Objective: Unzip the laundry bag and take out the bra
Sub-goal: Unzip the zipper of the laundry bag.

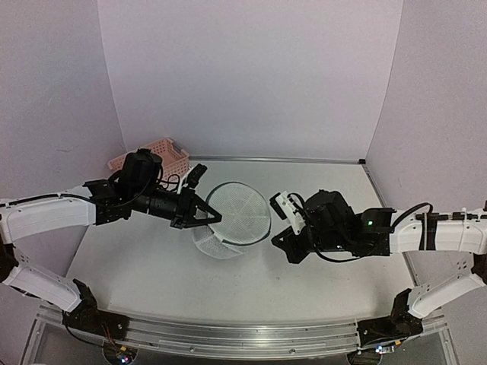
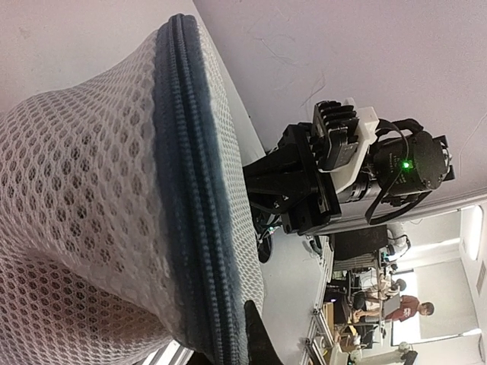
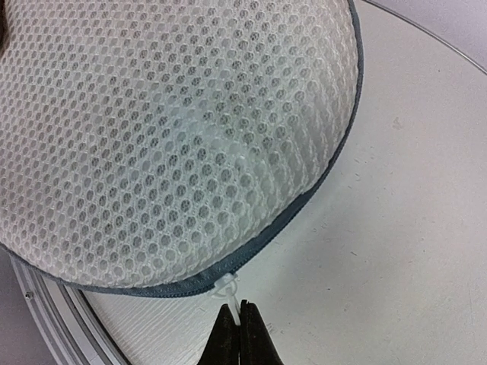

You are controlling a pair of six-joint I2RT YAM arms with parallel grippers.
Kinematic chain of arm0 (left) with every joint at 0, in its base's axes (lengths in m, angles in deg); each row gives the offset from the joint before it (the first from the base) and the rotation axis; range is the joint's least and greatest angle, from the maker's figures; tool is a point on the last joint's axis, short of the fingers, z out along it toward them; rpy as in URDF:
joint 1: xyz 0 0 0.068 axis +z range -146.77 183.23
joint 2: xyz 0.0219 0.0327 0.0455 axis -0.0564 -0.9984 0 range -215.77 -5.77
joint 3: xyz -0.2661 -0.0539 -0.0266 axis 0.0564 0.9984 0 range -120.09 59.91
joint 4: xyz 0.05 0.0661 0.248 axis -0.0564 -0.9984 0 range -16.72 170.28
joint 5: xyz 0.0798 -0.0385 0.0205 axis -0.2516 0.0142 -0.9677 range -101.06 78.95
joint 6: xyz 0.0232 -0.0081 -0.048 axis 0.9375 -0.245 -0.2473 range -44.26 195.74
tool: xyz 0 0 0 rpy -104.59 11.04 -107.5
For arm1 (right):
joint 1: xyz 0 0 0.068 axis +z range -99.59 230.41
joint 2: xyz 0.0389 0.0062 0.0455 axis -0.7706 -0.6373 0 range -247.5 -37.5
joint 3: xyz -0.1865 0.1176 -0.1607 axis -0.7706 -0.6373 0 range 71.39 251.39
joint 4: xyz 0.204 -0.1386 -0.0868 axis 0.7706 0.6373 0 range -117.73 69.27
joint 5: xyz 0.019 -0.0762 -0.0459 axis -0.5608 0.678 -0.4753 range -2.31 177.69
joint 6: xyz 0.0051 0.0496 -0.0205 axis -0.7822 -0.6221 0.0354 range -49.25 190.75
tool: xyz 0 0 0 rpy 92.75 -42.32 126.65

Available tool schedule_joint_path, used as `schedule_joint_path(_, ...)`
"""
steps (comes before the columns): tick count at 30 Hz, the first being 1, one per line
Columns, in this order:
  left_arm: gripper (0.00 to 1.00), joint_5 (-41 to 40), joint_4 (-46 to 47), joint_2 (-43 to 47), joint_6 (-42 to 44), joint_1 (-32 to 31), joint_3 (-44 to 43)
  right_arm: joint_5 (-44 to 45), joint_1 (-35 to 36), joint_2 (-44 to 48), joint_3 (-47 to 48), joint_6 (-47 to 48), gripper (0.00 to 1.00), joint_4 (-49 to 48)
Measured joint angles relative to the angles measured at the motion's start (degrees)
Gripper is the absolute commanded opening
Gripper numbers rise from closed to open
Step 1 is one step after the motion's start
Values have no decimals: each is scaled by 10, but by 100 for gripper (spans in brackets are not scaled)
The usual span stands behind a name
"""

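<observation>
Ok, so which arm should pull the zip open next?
The right one. The right gripper is shut with its tips at the white zip pull, apparently pinching it. The left gripper is clamped on the laundry bag at its rim, holding it steady.

1. Laundry bag (image 3: 175, 129), ahead of my right gripper (image 3: 237, 310): white honeycomb mesh, dark grey zip rim (image 2: 194, 190).
2. Zip pull (image 3: 227, 284), at that gripper's black tips: white.
3. Basket (image 1: 156, 158), behind my left gripper (image 1: 207, 219): pink lattice.
</observation>
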Motion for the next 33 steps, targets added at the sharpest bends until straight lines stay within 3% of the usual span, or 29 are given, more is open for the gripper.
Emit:
schedule_joint_path(15,2,-6,-25,-84,13,3,-13,-39,13,-12,-17,-24,0,-13)
schedule_joint_path(19,14,-6,-28,-113,14,16,-13,-30,21,-33,-24,-46,0,-19)
schedule_joint_path(25,39,-12,-29,-116,18,66,-13,-23,30,-48,-31,-71,0,-23)
schedule_joint_path(33,63,-17,-35,-115,29,96,-13,-21,36,-78,-30,-121,0,-35)
